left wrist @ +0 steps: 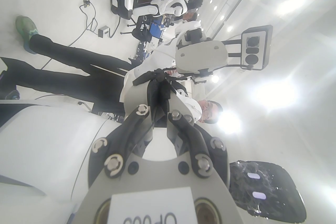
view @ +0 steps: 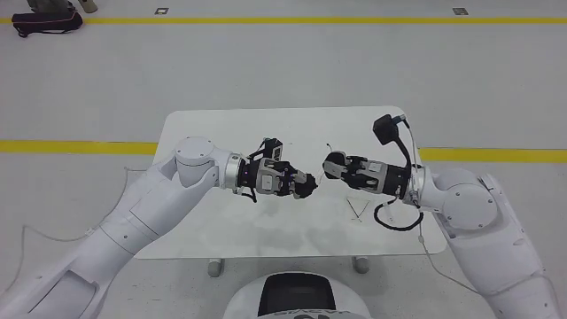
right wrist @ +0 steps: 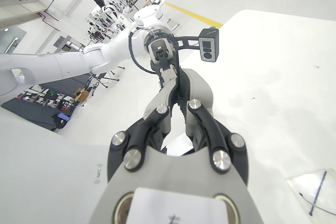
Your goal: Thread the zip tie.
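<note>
Both tools meet tip to tip, held above the middle of the desk [view: 266,128].

Left tool [left wrist: 158,87]: fingers pressed together, pinching the zip tie [left wrist: 140,79]; a thin black strand runs back between them.

Right tool [right wrist: 179,84]: also pressed together, apparently on the tie's other end, but the grip is unclear.

A bag [right wrist: 315,191] of spares lies on the desk by the right arm.

Judgement: threading step in hand, tail not confirmed through the head. Next move calls for fine alignment, then a short straight push with the tail unbent.
</note>
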Robot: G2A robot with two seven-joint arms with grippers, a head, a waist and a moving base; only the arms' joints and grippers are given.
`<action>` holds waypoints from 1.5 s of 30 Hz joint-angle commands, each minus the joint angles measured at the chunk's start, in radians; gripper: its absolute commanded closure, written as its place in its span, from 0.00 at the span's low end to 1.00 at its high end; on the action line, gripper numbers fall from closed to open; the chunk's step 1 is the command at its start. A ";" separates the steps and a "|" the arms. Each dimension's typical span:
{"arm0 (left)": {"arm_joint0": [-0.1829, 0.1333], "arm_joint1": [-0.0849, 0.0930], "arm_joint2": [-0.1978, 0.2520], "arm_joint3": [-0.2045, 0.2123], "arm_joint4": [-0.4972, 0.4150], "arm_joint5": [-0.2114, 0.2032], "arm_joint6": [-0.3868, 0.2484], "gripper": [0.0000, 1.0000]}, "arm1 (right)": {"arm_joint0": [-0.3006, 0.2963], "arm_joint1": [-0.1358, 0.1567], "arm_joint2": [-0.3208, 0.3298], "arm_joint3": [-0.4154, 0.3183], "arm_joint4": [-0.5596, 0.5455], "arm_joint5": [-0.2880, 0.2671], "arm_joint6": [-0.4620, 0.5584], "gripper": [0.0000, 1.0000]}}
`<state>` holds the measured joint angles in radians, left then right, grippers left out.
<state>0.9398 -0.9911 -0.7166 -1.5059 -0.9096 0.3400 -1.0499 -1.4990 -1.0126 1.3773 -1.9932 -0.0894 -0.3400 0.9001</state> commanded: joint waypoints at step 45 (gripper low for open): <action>-0.072 0.017 0.071 0.043 -0.111 0.000 -0.105 1.00 | 0.033 0.034 0.007 -0.064 0.074 0.000 0.058 1.00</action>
<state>0.8684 -0.9743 -0.6454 -1.4626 -1.0178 0.3400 -1.1571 -1.4657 -0.9782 1.3844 -2.0568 -0.0149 -0.3400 0.9583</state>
